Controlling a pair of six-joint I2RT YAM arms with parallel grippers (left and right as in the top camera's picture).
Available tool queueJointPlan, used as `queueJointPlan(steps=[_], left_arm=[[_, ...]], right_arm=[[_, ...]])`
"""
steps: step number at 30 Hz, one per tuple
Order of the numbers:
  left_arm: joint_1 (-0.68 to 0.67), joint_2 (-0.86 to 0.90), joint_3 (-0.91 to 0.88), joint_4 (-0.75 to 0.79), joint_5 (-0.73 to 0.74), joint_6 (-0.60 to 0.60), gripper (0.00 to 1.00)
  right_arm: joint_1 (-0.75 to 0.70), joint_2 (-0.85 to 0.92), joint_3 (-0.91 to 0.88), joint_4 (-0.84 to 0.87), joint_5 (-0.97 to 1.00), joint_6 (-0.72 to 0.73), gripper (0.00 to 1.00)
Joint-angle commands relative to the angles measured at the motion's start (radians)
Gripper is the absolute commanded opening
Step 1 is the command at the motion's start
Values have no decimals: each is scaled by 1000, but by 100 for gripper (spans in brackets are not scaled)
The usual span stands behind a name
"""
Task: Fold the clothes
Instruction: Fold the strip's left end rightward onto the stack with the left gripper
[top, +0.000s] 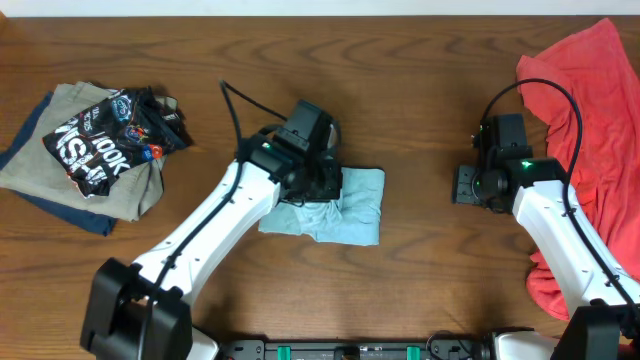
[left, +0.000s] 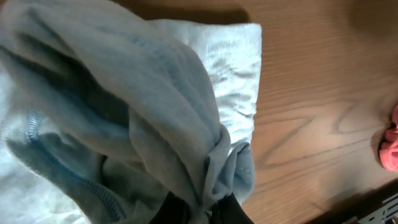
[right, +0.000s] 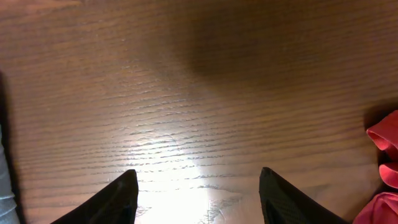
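The light blue T-shirt (top: 355, 210) lies roughly folded at the middle of the desk (top: 420, 80). It looks light, limp and sure to sag, so it is best taken at a hem or shoulder seam. The left fingers (left: 233, 211) pinch a bunched fold of it. The right fingers (right: 112, 202) stand spread over bare wood, holding nothing. The coral-red shirt (top: 600, 90) is heaped at the desk's right edge. At the desk's left end, a black tee (top: 100, 140) shows white lettering, perhaps "LOOK"; the rest is unreadable.
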Motion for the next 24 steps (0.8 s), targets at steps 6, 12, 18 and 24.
queueJointPlan(steps=[6,12,18,24], left_arm=[[-4,16,10,40,-10,-16,6],[38,-2,32,23,-16,8,6],[126,-64,80,-45,-66,19,6],[136,-75,80,-80,-66,37,7]], right_arm=[[-3,-8,12,-1,-30,-6,61],[-3,-8,12,-12,-31,-6,61],[-3,-8,12,-12,-31,-6,61],[-3,-8,12,-12,-34,-6,61]])
